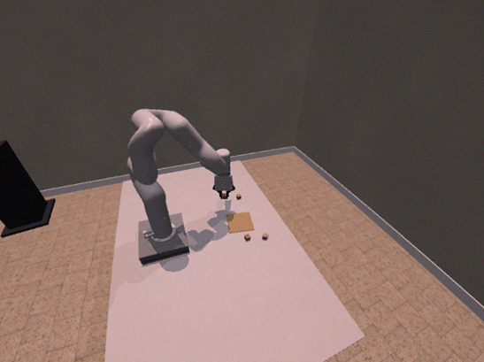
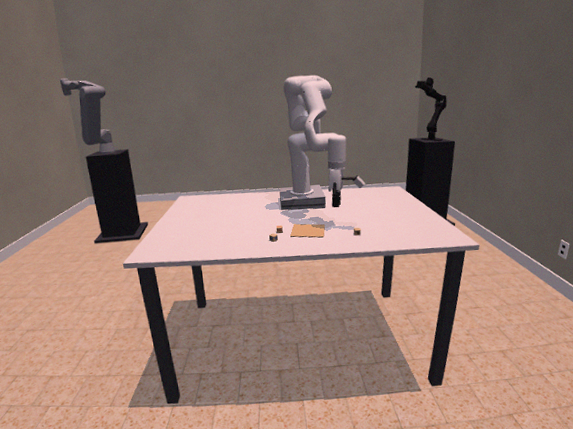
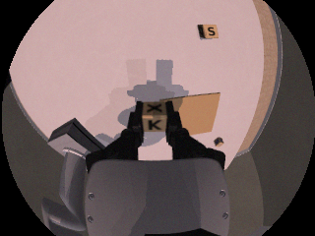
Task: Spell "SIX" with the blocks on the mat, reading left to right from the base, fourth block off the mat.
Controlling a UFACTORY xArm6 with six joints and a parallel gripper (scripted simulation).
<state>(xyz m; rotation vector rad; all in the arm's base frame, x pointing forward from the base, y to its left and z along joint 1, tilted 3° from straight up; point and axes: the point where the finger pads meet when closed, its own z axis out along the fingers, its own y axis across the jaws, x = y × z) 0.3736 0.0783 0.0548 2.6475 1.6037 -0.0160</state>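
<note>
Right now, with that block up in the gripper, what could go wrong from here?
The held block shows X and K on neighboring faces, so if it tips as it lands, K could end up on top instead of X. It sits between the jaws above the table, so a slip could drop it askew. The mat lies off to one side and looks thin; a low approach might catch its edge and shift it.

Past the hand's fingertips, bare surface [image 3: 74,54] stretches ahead; the S block [image 3: 208,31] obstructs ahead-right, the mat [image 3: 199,113] seemingly lying low alongside, right.
</note>
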